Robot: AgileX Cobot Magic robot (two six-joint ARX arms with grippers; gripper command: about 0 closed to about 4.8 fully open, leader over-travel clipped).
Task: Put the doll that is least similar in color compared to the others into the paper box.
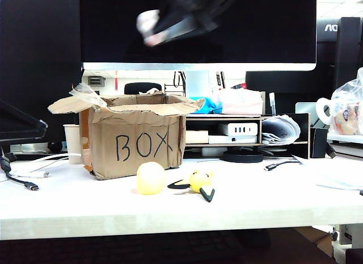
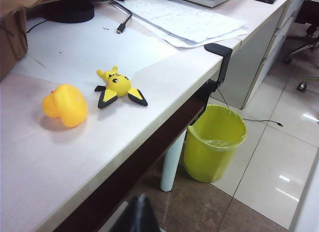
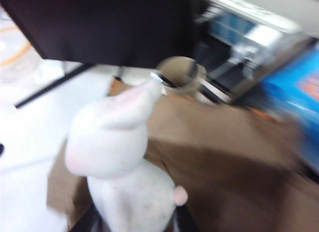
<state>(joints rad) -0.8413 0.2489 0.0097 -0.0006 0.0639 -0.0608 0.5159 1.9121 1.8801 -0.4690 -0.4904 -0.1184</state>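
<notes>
Office, white desk, large dark monitor, desk organiser with papers, yellow wastebasket on tiled floor

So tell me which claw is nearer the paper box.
Right. The right claw holds the white doll above the paper box. The left claw sits off the table edge, away from it.
</notes>
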